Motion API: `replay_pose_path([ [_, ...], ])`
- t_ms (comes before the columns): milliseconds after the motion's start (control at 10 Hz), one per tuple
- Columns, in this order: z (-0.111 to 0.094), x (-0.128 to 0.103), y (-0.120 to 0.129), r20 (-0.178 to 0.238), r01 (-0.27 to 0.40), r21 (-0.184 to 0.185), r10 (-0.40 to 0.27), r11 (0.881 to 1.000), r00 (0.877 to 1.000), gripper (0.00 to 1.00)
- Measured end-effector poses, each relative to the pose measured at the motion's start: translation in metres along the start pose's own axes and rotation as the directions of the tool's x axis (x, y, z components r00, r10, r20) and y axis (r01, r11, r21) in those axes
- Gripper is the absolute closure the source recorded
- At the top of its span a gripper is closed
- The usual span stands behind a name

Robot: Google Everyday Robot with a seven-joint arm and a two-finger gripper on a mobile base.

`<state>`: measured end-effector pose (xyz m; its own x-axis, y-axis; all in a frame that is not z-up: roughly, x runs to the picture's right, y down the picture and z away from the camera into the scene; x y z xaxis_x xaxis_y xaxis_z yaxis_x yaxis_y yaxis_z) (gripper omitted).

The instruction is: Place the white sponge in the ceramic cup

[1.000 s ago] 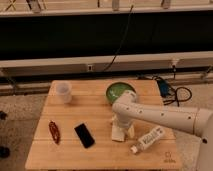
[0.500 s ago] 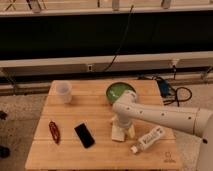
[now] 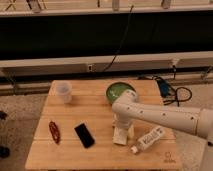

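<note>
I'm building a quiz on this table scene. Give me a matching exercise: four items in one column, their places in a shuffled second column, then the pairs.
1. black phone
2. ceramic cup
3. white sponge
4. plastic bottle

A. back left corner of the table
B. lying on its side, right of the sponge
C. front, left of centre
D. directly below the tool

Pairs: 1-C, 2-A, 3-D, 4-B

off-white sponge (image 3: pixel 120 136), white gripper (image 3: pixel 121 128) above, black phone (image 3: pixel 84 135)
</note>
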<state>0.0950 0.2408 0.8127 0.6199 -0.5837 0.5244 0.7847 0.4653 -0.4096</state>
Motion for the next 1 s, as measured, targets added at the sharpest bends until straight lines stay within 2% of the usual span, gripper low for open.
replay_pose_path([
  [300,-0.007,-0.002,-0.005,0.001,0.020,0.018,-0.020,1.000,1.000,0.20],
  [600,0.002,-0.001,-0.002,0.010,0.021,0.016,-0.022,1.000,1.000,0.21],
  [800,0.006,0.001,0.000,0.009,0.020,0.013,-0.021,1.000,1.000,0.34],
  [900,0.006,0.002,0.002,0.012,0.021,0.015,-0.021,1.000,1.000,0.46],
  [1000,0.003,0.000,0.004,0.015,0.025,0.023,-0.025,0.999,1.000,0.61],
])
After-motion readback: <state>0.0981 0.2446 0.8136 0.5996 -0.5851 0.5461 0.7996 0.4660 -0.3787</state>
